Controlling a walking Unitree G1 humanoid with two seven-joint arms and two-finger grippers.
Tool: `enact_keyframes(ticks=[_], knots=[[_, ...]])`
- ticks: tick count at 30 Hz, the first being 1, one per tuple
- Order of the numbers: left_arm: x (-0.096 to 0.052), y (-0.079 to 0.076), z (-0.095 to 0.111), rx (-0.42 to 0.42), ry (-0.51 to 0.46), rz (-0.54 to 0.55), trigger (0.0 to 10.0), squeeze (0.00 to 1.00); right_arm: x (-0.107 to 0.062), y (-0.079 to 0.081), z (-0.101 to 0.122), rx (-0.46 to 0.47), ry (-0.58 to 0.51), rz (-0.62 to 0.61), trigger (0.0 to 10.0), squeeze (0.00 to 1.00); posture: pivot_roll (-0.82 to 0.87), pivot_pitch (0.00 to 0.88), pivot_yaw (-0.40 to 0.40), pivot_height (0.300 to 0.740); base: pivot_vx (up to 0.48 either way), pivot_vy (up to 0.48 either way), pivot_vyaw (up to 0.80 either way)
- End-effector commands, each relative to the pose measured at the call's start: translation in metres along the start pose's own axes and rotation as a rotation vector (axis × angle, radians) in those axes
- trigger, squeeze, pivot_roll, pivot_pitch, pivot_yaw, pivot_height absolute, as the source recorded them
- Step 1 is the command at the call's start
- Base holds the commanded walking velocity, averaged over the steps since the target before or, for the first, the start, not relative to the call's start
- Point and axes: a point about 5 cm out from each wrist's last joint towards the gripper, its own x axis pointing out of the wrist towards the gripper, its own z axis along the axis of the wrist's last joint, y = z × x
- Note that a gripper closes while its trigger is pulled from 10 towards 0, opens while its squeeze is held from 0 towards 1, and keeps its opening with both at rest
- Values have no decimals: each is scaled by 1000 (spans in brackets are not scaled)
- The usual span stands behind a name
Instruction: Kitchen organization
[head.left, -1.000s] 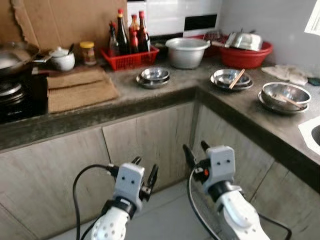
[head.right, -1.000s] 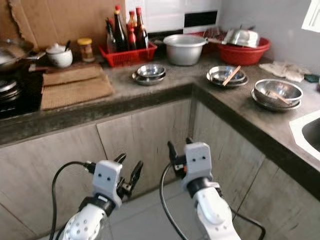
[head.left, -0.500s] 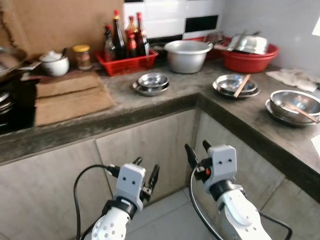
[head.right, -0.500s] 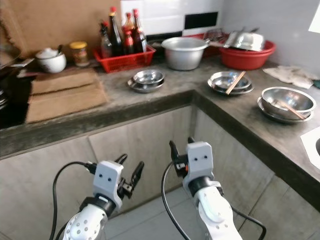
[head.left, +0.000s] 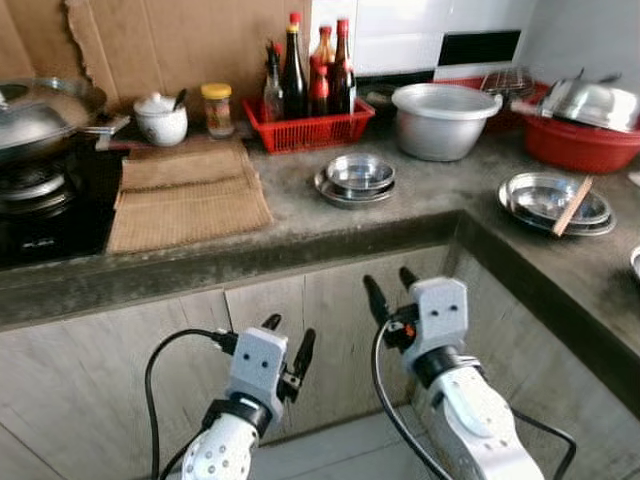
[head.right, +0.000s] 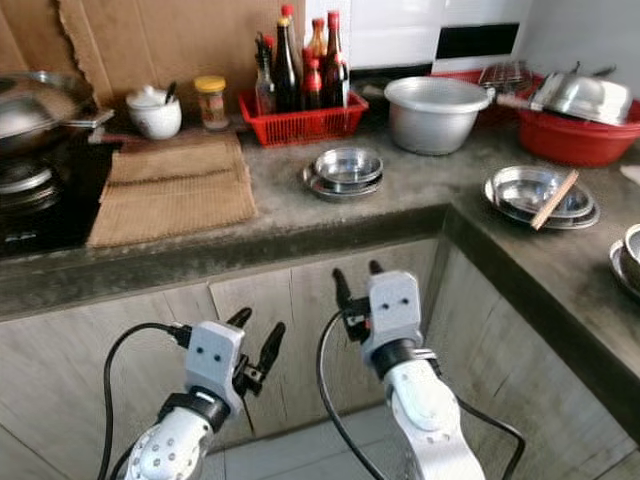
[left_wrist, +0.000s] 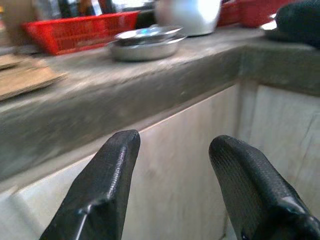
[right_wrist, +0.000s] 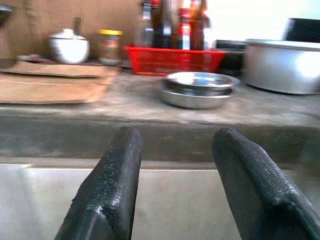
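Left pincer (head.left: 289, 343) and right pincer (head.left: 390, 293) both gaping wide, hovering below the tabletop (head.left: 300, 215) edge, stacked steel bowls (head.left: 355, 178) sitting near it, cabinet doors (head.left: 320, 330) blocking ahead.

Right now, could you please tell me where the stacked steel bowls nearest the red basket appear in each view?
Left eye view: stacked steel bowls mid-counter, just in front of the red basket.
Right eye view: same spot, slightly further left in the picture.
Left wrist view: on the counter edge, beyond the open left tool.
Right wrist view: centred, beyond the open right tool.
Shared landmark: the red basket.
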Motion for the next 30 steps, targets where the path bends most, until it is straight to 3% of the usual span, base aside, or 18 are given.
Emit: enact_keyframes(ticks=[1, 11, 18, 30], knots=[[1, -4, 5, 2, -16, -12, 10000, 0, 0, -7, 2, -2, -1, -24, 10000, 0, 49, 2, -22, 740, 289, 0, 0], [1, -5, 4, 0, -15, -10, 10000, 0, 7, -10, 10, -23, -34, -15, 10000, 0, 48, 2, -25, 740, 288, 0, 0], [2, -3, 6, 1, -21, -5, 10000, 0, 14, -11, 15, -22, -56, -8, 10000, 0, 51, 3, -28, 740, 285, 0, 725], [3, -5, 6, -2, -26, -5, 10000, 0, 30, -19, 36, -51, -122, 5, 10000, 0, 53, 0, -34, 740, 286, 0, 0]])
